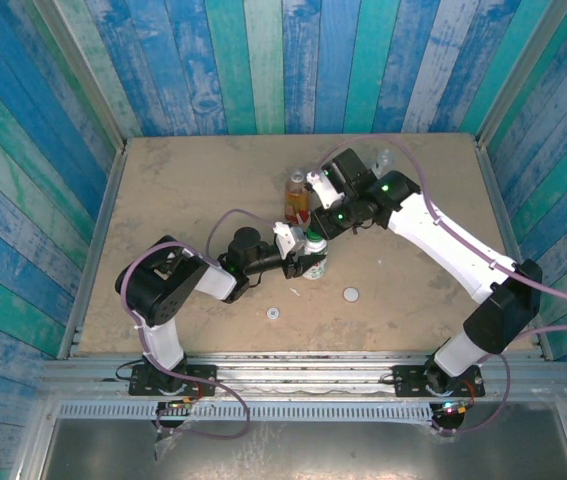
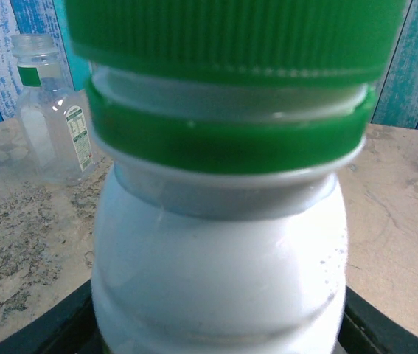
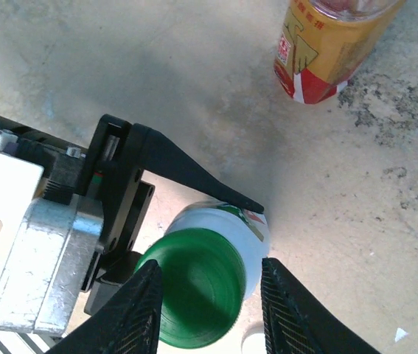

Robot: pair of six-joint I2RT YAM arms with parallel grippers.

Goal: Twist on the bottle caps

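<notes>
The white bottle (image 1: 315, 262) with a red-and-green label stands upright at mid-table, and my left gripper (image 1: 306, 264) is shut on its body (image 2: 216, 273). The dark green cap (image 3: 194, 295) sits on its neck (image 2: 231, 37), above a green ring. My right gripper (image 3: 210, 276) comes down from above with one finger on each side of that cap. Its left finger touches the cap's edge and a narrow gap shows at the right finger. The amber bottle (image 1: 296, 195) stands just behind, uncapped. The clear bottle (image 2: 50, 110) stands farther back (image 1: 384, 160).
A white cap (image 1: 351, 295) and a smaller pale cap (image 1: 275, 313) lie loose on the table in front of the bottles. Blue-green plank walls close in the table on three sides. The left gripper's black finger (image 3: 186, 177) presses the bottle near the right jaws.
</notes>
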